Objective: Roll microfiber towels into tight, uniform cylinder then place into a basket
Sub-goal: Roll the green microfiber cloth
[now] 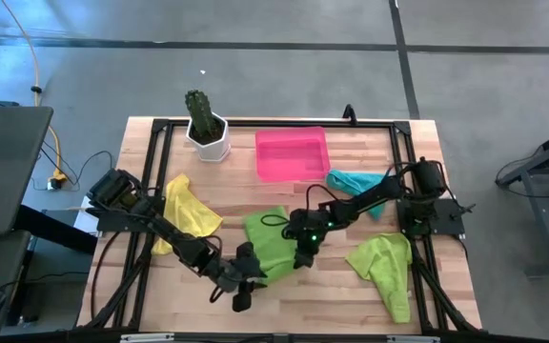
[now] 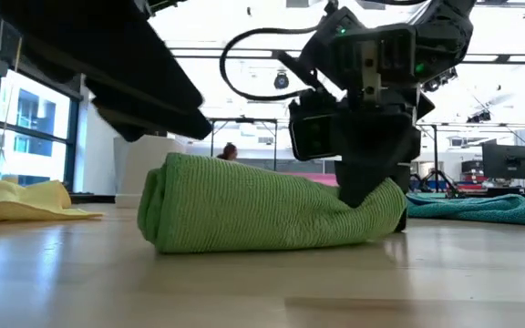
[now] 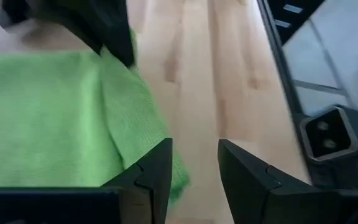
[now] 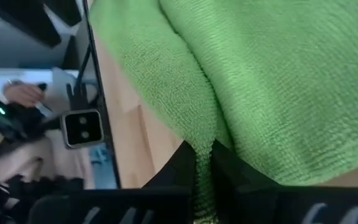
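A: The right gripper (image 2: 372, 196) is pinched tight on one end of the green towel (image 2: 262, 214), cloth squeezed between its fingers. The left gripper (image 3: 194, 171) stands part open beside the towel's other edge, holding nothing.

B: So how should the rolling go?

A: I'd keep that pinch low and firm and turn evenly, with the left one steadying the loose edge, or the roll will go slack.

B: And the basket (image 1: 292, 154)?

A: Pink, at the table's (image 1: 351, 286) far side, nothing in it. The towel lies mid-table, well apart from it.
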`<state>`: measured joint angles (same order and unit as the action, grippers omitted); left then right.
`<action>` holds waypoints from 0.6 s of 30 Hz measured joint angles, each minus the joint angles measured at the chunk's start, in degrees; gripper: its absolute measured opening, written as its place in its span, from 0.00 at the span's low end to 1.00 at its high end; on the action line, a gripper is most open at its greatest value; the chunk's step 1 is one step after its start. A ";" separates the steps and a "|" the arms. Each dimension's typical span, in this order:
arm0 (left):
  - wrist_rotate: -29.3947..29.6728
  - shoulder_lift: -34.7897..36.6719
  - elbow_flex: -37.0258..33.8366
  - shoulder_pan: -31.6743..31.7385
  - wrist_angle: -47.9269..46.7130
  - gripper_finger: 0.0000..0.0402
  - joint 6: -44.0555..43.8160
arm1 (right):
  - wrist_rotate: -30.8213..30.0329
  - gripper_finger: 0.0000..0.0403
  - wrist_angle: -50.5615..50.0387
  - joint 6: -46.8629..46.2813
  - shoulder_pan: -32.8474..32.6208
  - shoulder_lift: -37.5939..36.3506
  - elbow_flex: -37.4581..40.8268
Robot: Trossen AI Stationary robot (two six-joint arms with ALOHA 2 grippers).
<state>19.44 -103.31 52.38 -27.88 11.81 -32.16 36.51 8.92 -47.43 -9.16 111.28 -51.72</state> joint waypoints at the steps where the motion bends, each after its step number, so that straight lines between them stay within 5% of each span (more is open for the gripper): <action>1: 1.15 0.02 0.02 0.00 0.00 0.30 1.08 | 0.09 0.01 -0.54 -1.23 0.17 0.00 -0.02; 18: 5.68 -4.78 0.11 0.45 4.49 0.30 8.81 | -2.77 0.02 -2.20 -6.91 0.88 0.00 0.04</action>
<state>25.13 -108.08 52.49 -27.43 16.31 -23.35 33.74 6.72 -54.35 -8.27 111.28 -51.68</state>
